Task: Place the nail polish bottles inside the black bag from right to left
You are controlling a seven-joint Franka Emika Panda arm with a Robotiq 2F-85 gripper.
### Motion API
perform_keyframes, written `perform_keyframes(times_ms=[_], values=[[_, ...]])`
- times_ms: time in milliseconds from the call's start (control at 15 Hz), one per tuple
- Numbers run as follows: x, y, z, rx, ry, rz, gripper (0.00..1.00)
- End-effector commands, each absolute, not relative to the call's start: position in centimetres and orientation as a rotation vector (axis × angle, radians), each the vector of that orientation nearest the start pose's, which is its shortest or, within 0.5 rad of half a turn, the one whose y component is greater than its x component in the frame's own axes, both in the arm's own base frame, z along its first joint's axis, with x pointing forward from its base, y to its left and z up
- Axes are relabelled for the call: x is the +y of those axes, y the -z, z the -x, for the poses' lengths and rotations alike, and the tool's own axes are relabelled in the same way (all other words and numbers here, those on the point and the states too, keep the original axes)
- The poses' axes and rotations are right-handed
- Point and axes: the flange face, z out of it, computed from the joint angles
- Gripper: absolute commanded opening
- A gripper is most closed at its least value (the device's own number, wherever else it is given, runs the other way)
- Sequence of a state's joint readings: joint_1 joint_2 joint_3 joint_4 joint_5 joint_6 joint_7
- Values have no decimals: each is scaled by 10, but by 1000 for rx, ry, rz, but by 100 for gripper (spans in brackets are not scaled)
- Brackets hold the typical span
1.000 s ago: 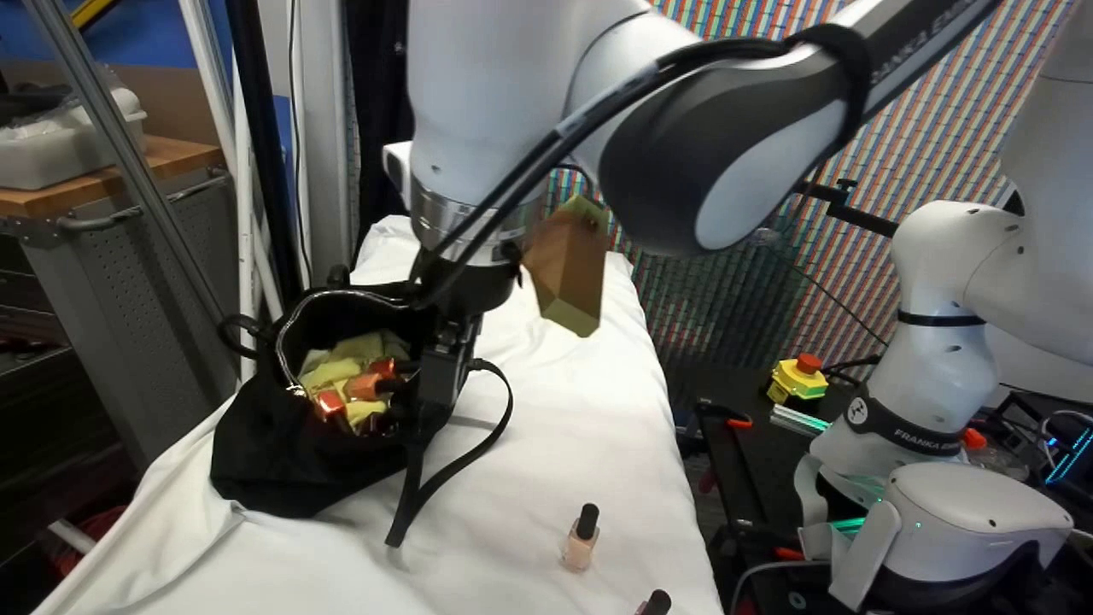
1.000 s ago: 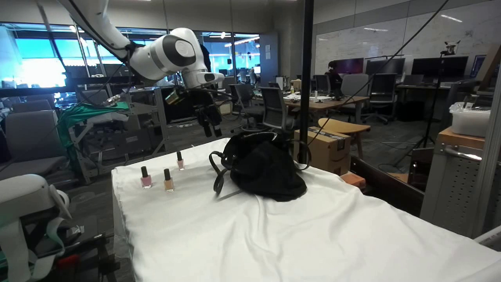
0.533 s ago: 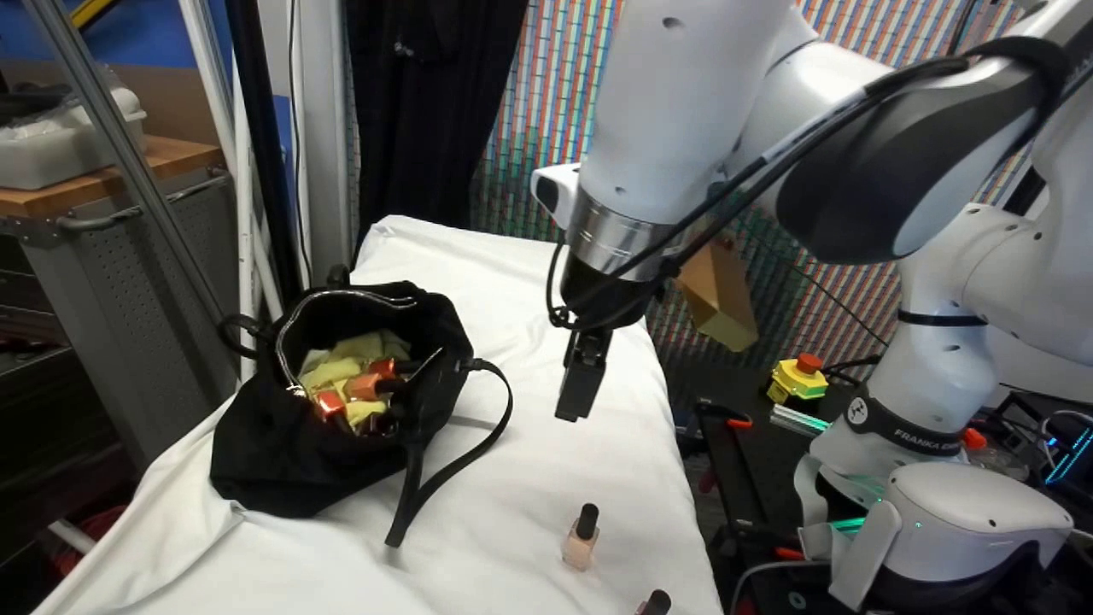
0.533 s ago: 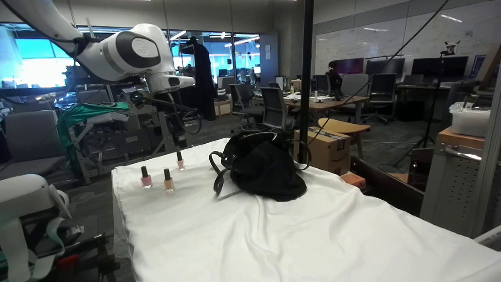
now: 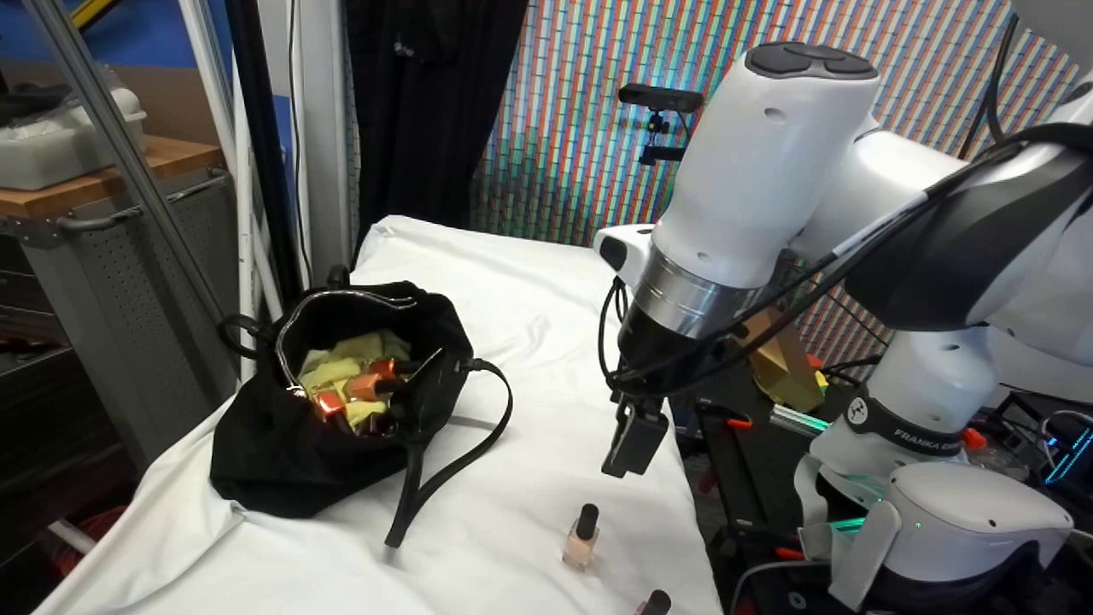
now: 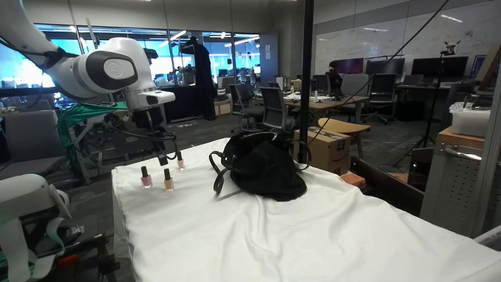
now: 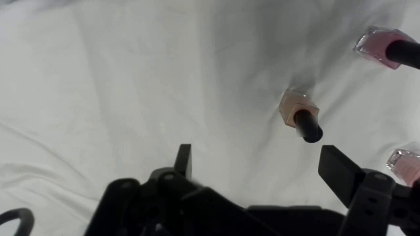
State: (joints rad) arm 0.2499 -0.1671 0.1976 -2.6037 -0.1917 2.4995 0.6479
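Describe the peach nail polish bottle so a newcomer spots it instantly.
In an exterior view, find the big black bag on the white cloth. Left of it stands the peach bottle, upright. Its orange tint distinguishes it from the rose bottle and pale pink bottle nearby.

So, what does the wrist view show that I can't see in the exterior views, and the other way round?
Only the wrist view: a close look down between the spread fingers of the gripper to the white cloth.

Only the exterior views: the black bag and the white arm. In an exterior view you also see the bag's yellow-green lining and orange and red bottles inside.

All share: the gripper, the cloth, the peach nail polish bottle standing on it, and at least part of a pink bottle.
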Motion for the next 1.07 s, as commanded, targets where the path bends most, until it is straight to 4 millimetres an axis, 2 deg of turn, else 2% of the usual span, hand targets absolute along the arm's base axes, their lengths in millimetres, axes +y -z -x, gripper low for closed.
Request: perform_keyframes(times_ms=[0,333,1000], values=[[206,-305,-392,98,249,3155,100],[221,-285,-401,116,231,3093,100],[219,-237,-421,109,197,3085,100]])
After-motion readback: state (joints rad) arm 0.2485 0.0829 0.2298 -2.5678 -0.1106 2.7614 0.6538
